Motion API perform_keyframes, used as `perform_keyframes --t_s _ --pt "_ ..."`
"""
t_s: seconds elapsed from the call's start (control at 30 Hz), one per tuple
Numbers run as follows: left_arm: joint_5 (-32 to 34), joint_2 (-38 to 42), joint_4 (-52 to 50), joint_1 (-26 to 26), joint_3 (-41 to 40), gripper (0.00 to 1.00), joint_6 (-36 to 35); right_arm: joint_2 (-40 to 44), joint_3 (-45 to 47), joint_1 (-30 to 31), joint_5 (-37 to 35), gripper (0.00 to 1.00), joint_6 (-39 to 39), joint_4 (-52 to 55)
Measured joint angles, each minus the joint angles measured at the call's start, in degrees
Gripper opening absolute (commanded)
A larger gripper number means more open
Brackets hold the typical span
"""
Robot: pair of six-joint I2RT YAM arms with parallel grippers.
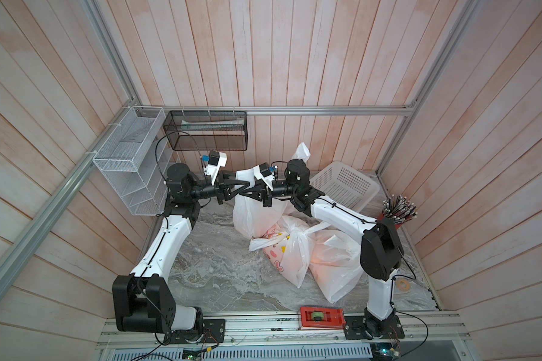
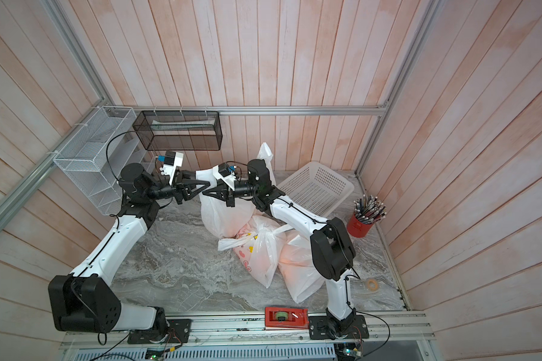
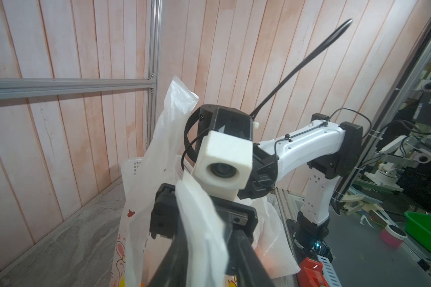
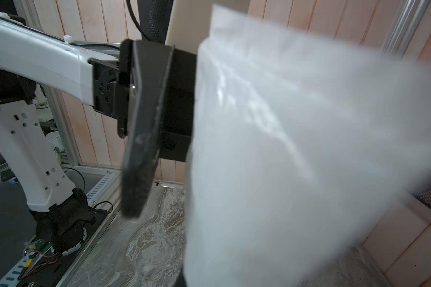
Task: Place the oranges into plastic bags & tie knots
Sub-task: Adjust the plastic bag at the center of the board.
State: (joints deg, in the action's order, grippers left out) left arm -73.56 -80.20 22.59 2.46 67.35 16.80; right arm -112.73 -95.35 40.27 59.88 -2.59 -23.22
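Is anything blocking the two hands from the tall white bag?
Nothing visible does. The left hand and right hand meet at the top of the plastic bag, and a strip of it lies between the left hand's fingers.

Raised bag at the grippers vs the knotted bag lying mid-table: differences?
Pose: the raised bag stands upright, its top lifted; the knotted bag lies on its side on the table. Closure: the knotted bag's handles are tied, two strap ends sticking out; the raised bag's handles are apart, one pointing up. Both are thin, translucent white plastic.
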Motion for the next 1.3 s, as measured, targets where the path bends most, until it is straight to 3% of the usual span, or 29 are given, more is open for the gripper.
perform_keyframes --t_s 0.23,0.5,0.7,0.97,1.17,1.3 --pt "7.78 10.25 7.1 -7.98 -12.57 0.74 5.51 0.0 0.0 -0.13 -1.33 0.02 1.79 -0.76" --pt "14.32 20.76 9.11 -7.32 -27.26 0.8 2.84 0.0 -1.05 -0.59 -3.26 0.02 3.52 0.7" --pt "20.09 17.66 8.87 -0.94 -28.81 0.84 -2.19 0.02 -2.08 -0.68 -5.07 0.02 3.96 2.56" --pt "28.02 12.92 11.34 1.86 -28.59 0.91 -5.14 0.02 -2.08 -0.68 -6.03 0.01 4.76 3.69" --pt "29.33 9.62 11.78 4.52 -25.97 0.91 -7.58 0.02 -2.12 -0.66 -6.05 0.01 5.62 3.72" --pt "30.23 6.8 12.02 6.32 -23.93 0.84 -8.81 0.02 -2.43 -0.66 -6.08 0.01 5.95 3.76"
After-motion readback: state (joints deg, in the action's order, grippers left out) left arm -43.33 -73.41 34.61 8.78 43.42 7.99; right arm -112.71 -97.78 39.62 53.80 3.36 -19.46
